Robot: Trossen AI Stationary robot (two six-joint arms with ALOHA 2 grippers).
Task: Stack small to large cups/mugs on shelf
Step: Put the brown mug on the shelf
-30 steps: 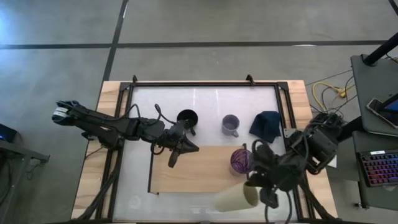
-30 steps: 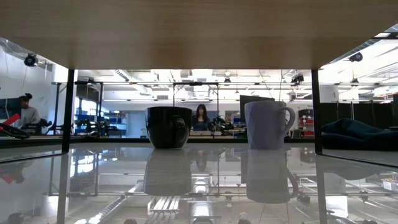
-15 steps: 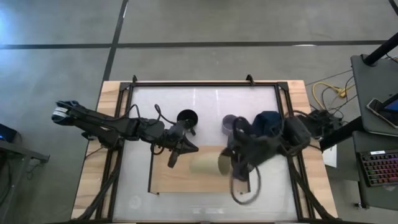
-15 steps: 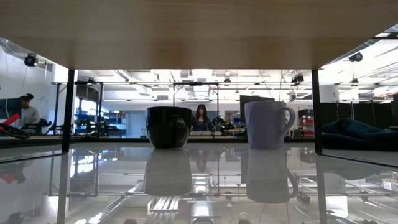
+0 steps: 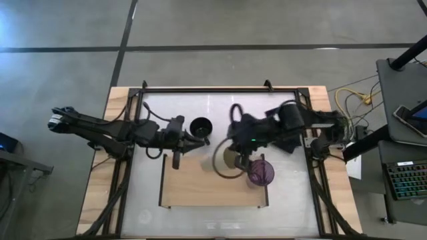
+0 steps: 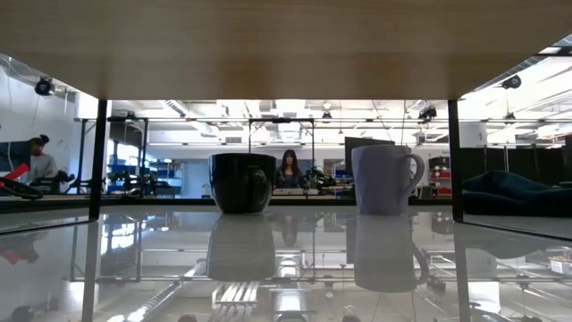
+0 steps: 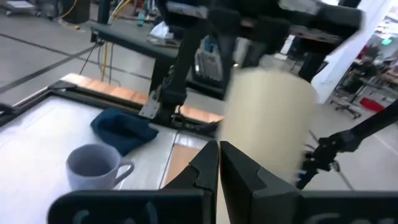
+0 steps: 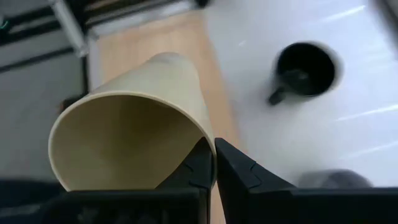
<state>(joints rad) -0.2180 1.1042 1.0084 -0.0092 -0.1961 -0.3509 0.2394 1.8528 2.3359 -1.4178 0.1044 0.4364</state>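
My right gripper hangs over the light-wood shelf, shut on the pale cream cup. The translucent purple cup stands upright on the shelf beside it. The black mug stands on the white tabletop beyond the shelf's far edge. The right arm hides the grey mug from above; it stands upright on the tabletop in the low view and the left wrist view. My left gripper is shut and empty at the shelf's far left corner, near the black mug. My right gripper pinches the cream cup's rim, one finger inside the mouth and one outside. The fingers come from above, pointing down. The cup is lifted clear above the shelf and hangs below the gripper, mouth up, somewhat tilted.
A dark blue cloth lies on the tabletop near the grey mug, toward the far right. Black frame rails run along the table's sides. The shelf's left half is bare wood. People sit in the room behind the table.
My right gripper has carried the cream cup from the table's near right corner leftward and toward the far edge, over the shelf beside the purple cup. The cup has turned from lying sideways to mouth up. My left gripper has drawn back slightly toward the table's left.
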